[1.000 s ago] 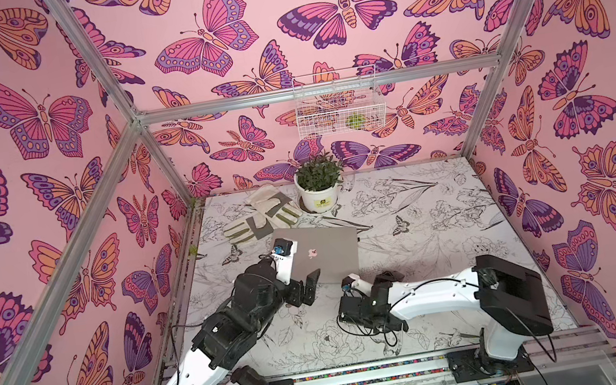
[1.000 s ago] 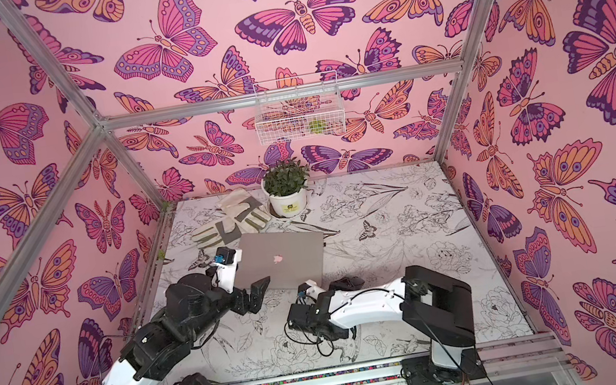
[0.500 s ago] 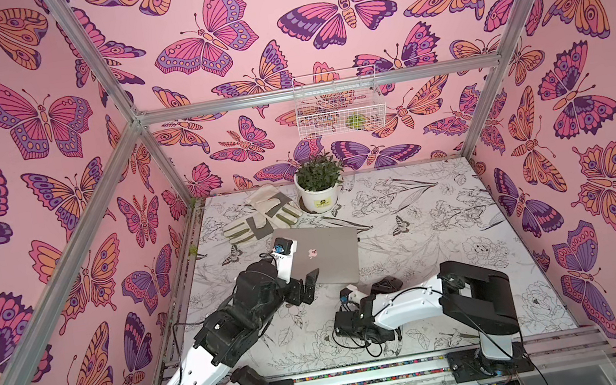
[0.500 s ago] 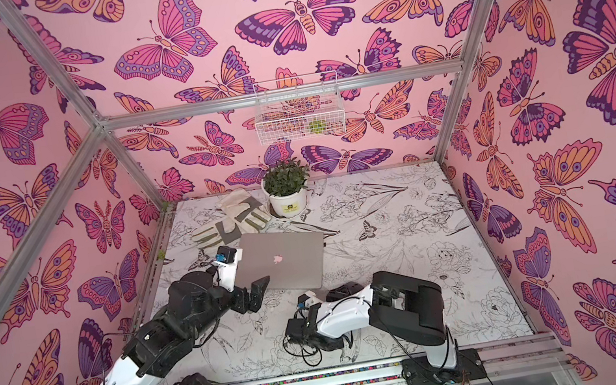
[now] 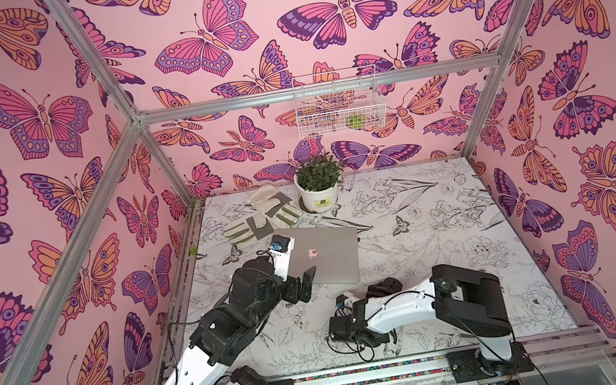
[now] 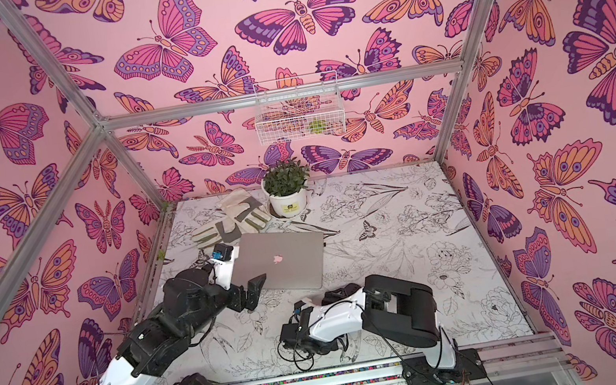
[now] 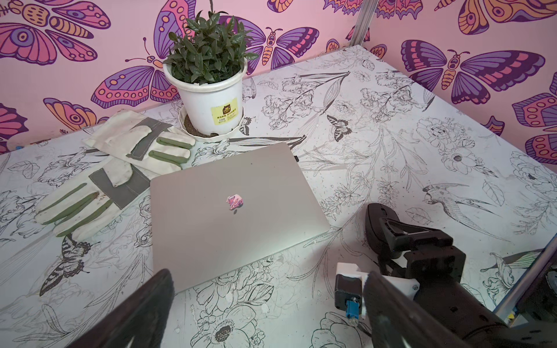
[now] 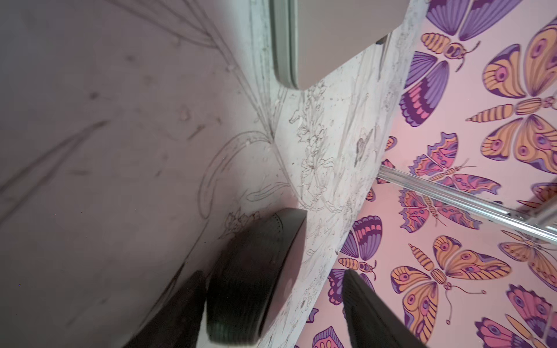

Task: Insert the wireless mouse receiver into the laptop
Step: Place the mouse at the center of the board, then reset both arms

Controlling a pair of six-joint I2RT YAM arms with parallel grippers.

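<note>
The closed silver laptop (image 5: 328, 258) (image 7: 229, 235) lies left of the table's middle. A tiny black wireless mouse receiver (image 7: 296, 158) (image 5: 358, 239) sticks out of the laptop's right edge near its far corner. My left gripper (image 7: 268, 275) (image 5: 300, 275) hovers open and empty over the table at the laptop's near left corner. My right gripper (image 8: 271, 272) lies low and sideways in front of the laptop's near right corner. It is open around the black mouse (image 8: 256, 271) (image 5: 385, 284): one finger is beside it, the other stands well clear.
A white plant pot (image 5: 320, 200) stands at the back, with work gloves (image 5: 261, 221) left of it, touching the laptop's far left corner. A wire basket (image 5: 340, 114) hangs on the back wall. Metal frame posts (image 5: 483, 105) run along the enclosure's corners.
The right gripper's jaws have widened around the mouse, and the right arm has folded leftward and toward the front. The mouse has been lowered to the table, a little toward the front; the laptop and the left arm have stayed put.
</note>
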